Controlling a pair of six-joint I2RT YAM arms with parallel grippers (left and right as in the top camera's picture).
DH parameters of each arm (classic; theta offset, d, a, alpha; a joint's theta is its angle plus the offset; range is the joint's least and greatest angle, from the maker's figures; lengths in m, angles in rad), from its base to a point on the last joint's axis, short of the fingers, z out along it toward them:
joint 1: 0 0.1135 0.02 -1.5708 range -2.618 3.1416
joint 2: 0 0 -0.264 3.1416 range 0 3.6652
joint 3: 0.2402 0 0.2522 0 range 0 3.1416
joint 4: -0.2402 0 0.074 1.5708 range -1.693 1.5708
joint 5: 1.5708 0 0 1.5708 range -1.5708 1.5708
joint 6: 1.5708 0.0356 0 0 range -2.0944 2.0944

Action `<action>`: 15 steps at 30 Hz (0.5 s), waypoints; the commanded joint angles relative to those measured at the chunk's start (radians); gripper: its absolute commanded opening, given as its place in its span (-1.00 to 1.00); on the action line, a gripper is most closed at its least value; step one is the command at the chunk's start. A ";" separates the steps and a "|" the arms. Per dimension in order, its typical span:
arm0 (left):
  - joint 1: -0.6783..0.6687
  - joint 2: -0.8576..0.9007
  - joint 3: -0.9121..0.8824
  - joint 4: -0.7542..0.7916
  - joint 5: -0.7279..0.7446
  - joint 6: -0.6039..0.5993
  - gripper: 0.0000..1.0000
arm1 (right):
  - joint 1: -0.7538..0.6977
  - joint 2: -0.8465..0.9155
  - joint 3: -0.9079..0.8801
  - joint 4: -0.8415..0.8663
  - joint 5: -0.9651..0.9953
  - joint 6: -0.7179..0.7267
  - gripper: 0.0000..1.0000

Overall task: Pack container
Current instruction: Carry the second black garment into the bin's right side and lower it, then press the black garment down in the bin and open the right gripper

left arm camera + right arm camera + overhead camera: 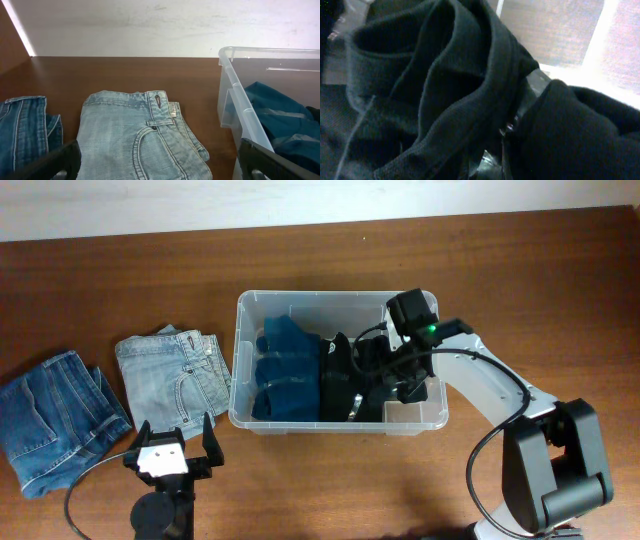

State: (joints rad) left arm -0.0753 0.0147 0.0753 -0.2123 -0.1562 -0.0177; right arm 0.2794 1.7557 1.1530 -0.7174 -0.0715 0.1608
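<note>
Brown wood forms the table [330, 480], and a white wall [300, 200] runs along the upper edge of the overhead frame. We count one clear container [236, 370] at the centre, holding two things: a teal garment [285, 375] on its left and a black garment [337, 375] on its right. Two pairs lie at the left: pale jeans [175, 380] beside the container and darker jeans [50, 420] at the far left. At the lower left, the left claw [176, 425] has its fingers apart and empty. The right claw [385, 375] sits down in the black garment, and we cannot tell whether it is apart or together.
</note>
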 commanded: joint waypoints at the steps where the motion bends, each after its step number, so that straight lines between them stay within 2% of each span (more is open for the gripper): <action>1: 0.004 -0.008 -0.010 0.004 0.003 0.019 0.99 | 0.003 0.018 -0.034 0.008 -0.034 0.012 -0.69; 7: 0.004 -0.008 -0.010 0.004 0.003 0.019 0.99 | 0.003 0.013 0.039 -0.051 -0.047 0.011 -0.65; 15: 0.004 -0.008 -0.010 0.004 0.003 0.019 0.99 | 0.003 0.006 0.446 -0.396 0.048 0.000 -0.58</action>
State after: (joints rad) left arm -0.0753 0.0147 0.0753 -0.2123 -0.1562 -0.0181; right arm 0.2794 1.7721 1.4616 -1.0573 -0.0746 0.1608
